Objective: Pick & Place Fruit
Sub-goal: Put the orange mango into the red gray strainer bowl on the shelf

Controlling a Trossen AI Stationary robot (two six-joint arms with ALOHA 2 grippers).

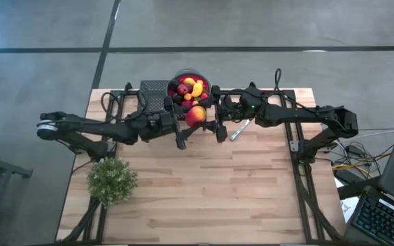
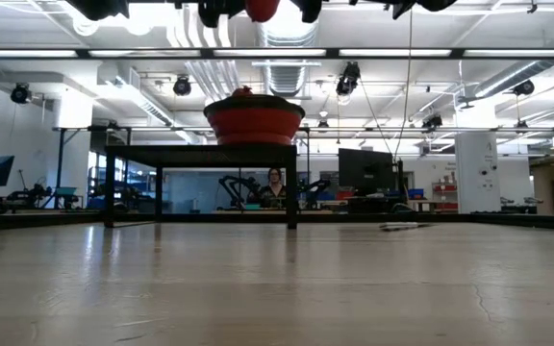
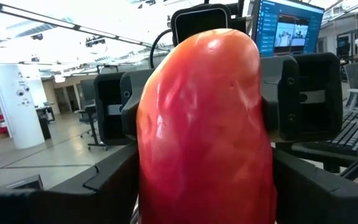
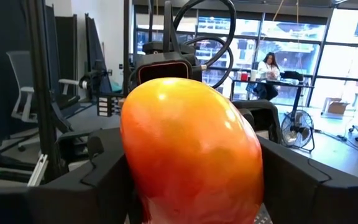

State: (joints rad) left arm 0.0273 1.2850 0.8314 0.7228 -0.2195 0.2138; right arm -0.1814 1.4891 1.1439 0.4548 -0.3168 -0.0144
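Holding: the left gripper [image 1: 185, 127] is pinching the one large red-orange fruit [image 1: 195, 115], with a jaw sitting against each side of it in the left wrist view.
Right jaws: the right gripper [image 1: 214, 119] is facing the same fruit from the other side; I cannot tell whether it is pinching or standing spread.
Fruit position: the large fruit is hanging in the air between the two grippers, just in front of the bowl [image 1: 208, 83] and clear of the surface [image 1: 204, 191]; in the low view it is showing only at the top edge.
Fruit count: one large piece is sitting in the jaws. A heap of small fruits [image 1: 189, 89] is lying in the bowl in red, yellow, orange and dark maroon; they are overlapping, so I am not getting an exact count.
Bowl count: one red bowl is sitting on one dark stand [image 1: 154, 93] at the far edge of the surface.
Arms: two arms are reaching in from the left and the right and meeting at the middle.
Knife count: one silver knife [image 1: 240, 130] is lying flat just beside the right gripper.
Plant count: one bushy green plant [image 1: 111, 180] is standing near the left front corner, well apart from the fruit.
People: two people are in the room beyond the surface.
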